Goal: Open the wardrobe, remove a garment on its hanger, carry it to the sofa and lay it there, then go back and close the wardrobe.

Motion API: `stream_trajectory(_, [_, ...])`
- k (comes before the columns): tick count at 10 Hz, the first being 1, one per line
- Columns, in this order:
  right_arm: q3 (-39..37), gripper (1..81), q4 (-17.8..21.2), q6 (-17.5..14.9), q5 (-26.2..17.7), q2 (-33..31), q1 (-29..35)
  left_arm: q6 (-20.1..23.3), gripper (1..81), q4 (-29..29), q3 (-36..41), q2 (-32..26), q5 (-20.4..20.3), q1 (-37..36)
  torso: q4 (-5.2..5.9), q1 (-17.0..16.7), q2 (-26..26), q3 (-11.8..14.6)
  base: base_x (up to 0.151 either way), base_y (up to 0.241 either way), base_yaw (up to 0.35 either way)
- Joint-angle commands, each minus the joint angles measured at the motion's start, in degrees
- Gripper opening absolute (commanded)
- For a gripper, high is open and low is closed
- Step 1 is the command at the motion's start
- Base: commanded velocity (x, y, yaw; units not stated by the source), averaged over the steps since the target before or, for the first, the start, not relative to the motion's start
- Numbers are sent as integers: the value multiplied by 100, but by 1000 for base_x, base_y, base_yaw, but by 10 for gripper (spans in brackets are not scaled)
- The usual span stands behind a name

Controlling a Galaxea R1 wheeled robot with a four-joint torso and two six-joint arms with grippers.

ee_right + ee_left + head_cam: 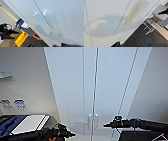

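Observation:
The white wardrobe (pixel 100 84) stands right in front of me with both doors shut, so its inside is hidden. Its two small vertical handles (pixel 93 121) sit side by side at the middle seam and appear close up as handles (pixel 41 23) in the right wrist view. My left gripper (pixel 71 134) hangs low, to the left of the handles. My right gripper (pixel 105 125) points at them from the right, a short way off. Each gripper's fingertips look apart with nothing between them. The left wrist view has the door face and one handle (pixel 136 12).
A blue and white object (pixel 22 124) lies low at the left beside the wardrobe. A white chair on thin metal legs (pixel 159 11) stands on the dark floor (pixel 140 37). Orange and yellow items (pixel 21 38) lie on the floor at the wardrobe's foot.

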Motion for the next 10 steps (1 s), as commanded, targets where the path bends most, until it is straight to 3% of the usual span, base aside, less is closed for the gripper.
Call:
stream_trajectory(1, [-218,811,62,22,172,112,906,-12,811,15,-139,161,49,-880,0,0,0,0,0,0,0])
stream_trajectory(3, [-446,811,44,22,366,331,942,-144,811,24,-315,380,31,-968,0,5,0,-2,0,0,0])
stream_trajectory(10, [-939,811,80,40,357,1026,1134,-223,811,24,-1053,1128,58,-1065,0,7,5,-6,0,0,0])
